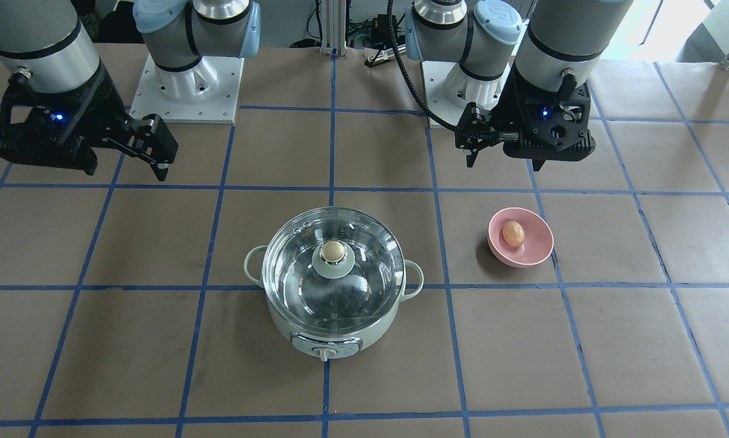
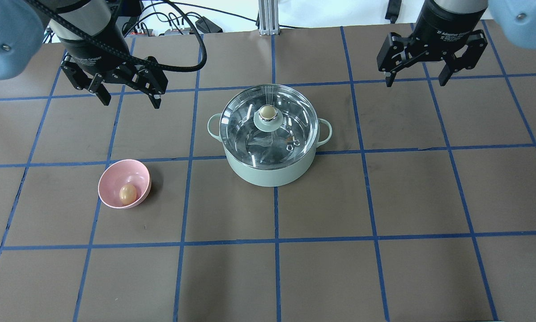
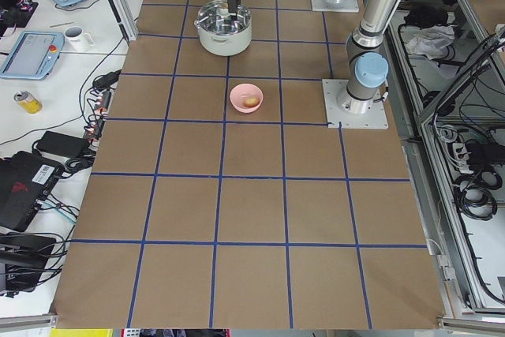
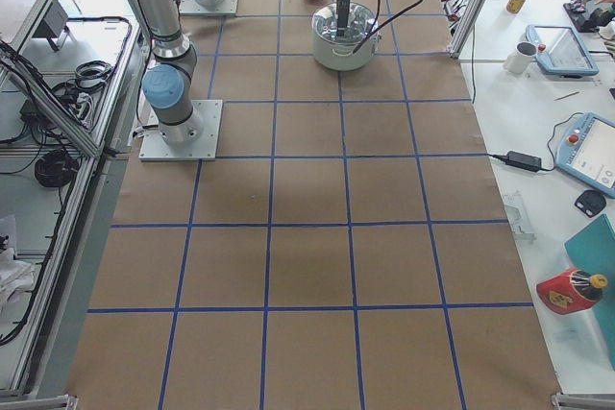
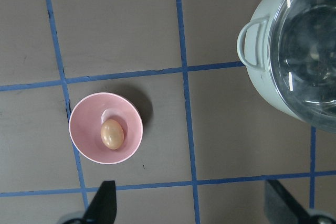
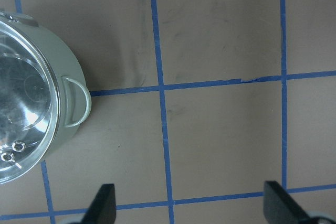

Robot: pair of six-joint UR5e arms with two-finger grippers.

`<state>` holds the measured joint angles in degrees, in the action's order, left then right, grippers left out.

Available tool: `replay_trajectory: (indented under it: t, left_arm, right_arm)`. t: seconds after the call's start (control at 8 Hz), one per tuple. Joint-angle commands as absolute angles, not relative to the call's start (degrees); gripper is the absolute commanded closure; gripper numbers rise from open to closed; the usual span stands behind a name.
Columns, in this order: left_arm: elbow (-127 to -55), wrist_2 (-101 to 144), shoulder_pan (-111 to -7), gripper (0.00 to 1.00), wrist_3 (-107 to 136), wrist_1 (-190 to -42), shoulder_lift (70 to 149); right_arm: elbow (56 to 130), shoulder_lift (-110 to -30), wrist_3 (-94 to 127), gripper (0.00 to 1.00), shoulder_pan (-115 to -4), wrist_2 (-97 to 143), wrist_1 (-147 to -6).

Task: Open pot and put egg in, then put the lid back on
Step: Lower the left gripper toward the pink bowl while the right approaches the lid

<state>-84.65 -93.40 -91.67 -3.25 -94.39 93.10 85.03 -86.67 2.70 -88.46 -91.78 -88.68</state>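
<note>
The pale mint pot stands mid-table with the clear glass lid on it, its beige knob on top. The tan egg lies in a small pink bowl on the robot's left of the pot. My left gripper is open and empty, raised behind the bowl; its wrist view shows the egg and the pot's handle. My right gripper is open and empty, raised behind and to the right of the pot. The front view shows the pot, the egg, the left gripper and the right gripper.
The table is covered in brown paper with a blue tape grid. The arm bases stand at the robot's edge of the table. Benches with tablets, cups and cables lie beyond the far edge.
</note>
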Motion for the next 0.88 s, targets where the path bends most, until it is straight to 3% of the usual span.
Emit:
replay_trajectory:
  t: [0.0, 0.38, 0.75]
  left_arm:
    - [-85.07, -93.51, -91.58, 0.0, -3.34, -94.39, 93.16]
    - [-89.01, -94.04, -88.52, 0.0, -5.79, -92.74, 94.65]
    - [-96.05, -93.86, -78.25, 0.0, -16.24, -83.44, 99.2]
  right_arm:
    - [85.17, -86.84, 3.07, 0.0, -88.77, -91.67, -88.86]
    - [85.08, -85.96, 3.25, 0.0, -89.64, -88.27, -91.22]
    - [84.2, -80.89, 15.22, 0.0, -101.46, -88.06, -97.35]
